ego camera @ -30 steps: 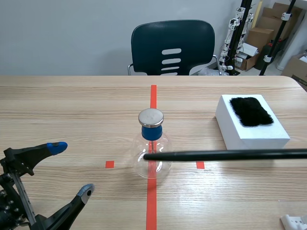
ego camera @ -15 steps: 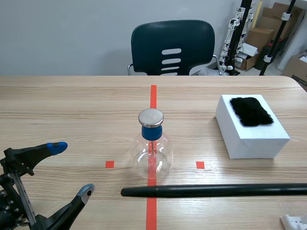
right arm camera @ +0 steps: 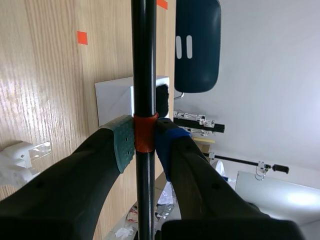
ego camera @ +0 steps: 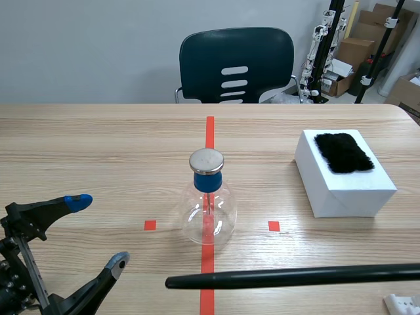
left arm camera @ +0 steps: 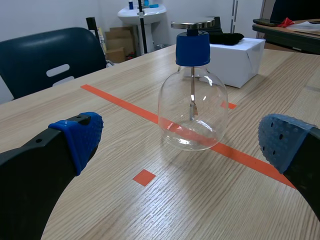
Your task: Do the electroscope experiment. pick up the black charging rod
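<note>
1. The black charging rod (ego camera: 282,276) now sits lower in the scene view than half a second ago. It is slightly slanted and on the robot's side of the electroscope flask (ego camera: 207,213).
2. The right gripper (right arm camera: 145,137) is clamped on the rod's orange band. The left gripper (ego camera: 98,231) rests low with its fingers spread wide, holding nothing.

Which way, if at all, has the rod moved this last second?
Yes: the black rod came toward the robot, from across the glass flask to clear of it.
</note>
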`<state>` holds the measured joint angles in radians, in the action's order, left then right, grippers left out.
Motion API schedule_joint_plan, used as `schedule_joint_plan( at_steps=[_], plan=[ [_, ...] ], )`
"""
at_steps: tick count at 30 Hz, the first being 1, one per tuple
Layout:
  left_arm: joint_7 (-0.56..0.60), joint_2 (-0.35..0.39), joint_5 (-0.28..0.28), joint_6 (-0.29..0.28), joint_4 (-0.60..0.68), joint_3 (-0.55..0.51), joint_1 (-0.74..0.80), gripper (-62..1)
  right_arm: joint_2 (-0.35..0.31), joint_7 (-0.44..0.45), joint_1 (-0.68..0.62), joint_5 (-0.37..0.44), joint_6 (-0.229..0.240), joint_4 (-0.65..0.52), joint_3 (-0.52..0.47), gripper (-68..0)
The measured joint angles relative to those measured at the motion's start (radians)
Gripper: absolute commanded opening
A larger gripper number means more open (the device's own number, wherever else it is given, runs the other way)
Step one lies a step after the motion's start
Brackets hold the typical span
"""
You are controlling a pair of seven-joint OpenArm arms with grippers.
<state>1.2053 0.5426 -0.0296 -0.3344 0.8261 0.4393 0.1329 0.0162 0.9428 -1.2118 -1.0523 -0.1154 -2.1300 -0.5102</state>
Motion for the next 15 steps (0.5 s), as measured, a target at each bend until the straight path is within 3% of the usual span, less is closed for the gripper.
schedule_joint_plan(
  at_steps=[15],
  plan=[
    [0.000, 0.000, 0.000, 0.000, 0.000, 0.000, 0.000, 1.4, 0.000, 0.000, 0.000, -0.014, 0.000, 0.000, 0.000, -66.9]
  ],
)
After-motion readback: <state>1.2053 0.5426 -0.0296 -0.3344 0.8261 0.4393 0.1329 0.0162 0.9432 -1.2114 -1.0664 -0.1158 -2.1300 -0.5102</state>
